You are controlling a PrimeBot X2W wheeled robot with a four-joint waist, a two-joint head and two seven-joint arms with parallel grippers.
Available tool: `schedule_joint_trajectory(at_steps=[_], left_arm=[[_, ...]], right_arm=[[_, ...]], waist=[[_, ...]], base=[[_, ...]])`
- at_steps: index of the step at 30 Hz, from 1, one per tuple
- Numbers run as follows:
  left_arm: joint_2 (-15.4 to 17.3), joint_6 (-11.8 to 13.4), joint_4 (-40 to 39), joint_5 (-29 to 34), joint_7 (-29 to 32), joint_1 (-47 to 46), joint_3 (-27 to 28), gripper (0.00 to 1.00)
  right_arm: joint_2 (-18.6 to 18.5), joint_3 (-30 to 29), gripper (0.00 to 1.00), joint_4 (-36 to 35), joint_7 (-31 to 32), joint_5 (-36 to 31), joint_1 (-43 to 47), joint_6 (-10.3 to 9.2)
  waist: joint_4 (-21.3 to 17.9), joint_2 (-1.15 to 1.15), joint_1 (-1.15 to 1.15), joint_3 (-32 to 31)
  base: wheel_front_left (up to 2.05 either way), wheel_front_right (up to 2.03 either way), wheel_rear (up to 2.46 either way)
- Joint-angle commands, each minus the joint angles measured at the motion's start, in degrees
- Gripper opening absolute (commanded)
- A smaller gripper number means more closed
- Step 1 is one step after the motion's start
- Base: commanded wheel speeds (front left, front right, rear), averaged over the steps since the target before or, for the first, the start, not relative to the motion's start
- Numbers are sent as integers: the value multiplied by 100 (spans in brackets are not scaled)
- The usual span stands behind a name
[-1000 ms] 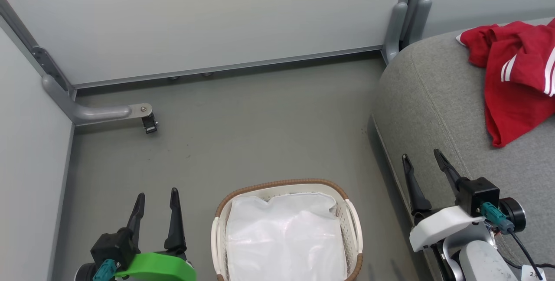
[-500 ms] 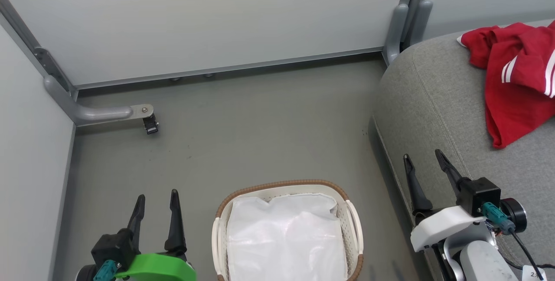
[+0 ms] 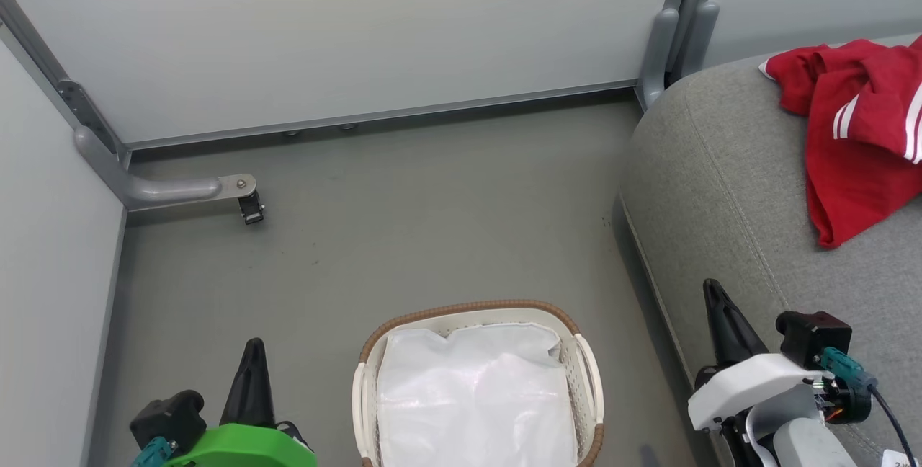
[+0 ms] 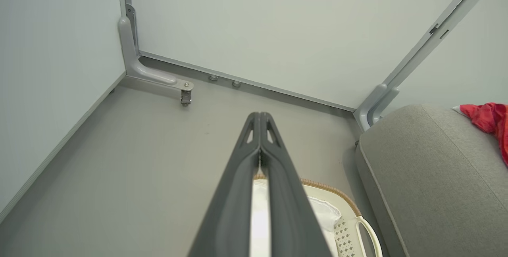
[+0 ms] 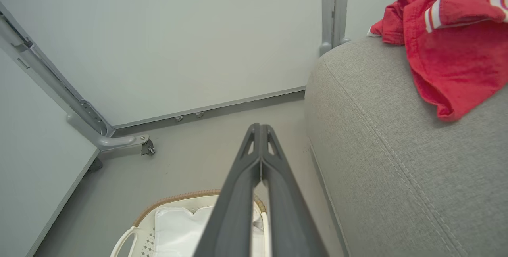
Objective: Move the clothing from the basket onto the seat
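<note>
Right of the basket, the clothing lies on the seat; bare floor stretches beyond the basket's rim. Left of the basket, the left gripper is closed, empty. Right of it, the right gripper is pinched together, holding nothing.

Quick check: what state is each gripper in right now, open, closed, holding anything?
Left gripper: closed, holding nothing.
Right gripper: closed, holding nothing.

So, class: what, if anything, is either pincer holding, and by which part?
Nothing is held. The left pincer and right pincer are both shut on empty air; the clothing lies on the seat.
</note>
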Motion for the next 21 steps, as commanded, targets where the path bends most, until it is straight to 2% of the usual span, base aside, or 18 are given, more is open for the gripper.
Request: schedule_joint_trajectory(at_steps=[1,8,21], left_arm=[[25,-53,-100,-249,47,-107,55,0],[37,-110,-126,-984,251,-185,181,0],[51,-191,-162,-2000,537,-286,359,0]], right_arm=[[-21,-42,0,-124,53,280,-58,-1],[-27,-117,0,-192,254,1127,-28,-1],[-36,-234,0,-273,545,2302,2,-2]], waist=[[0,0,0,-3],[4,0,0,-19],[9,0,0,-45]], base=[[0,0,0],[0,0,0],[0,0,0]])
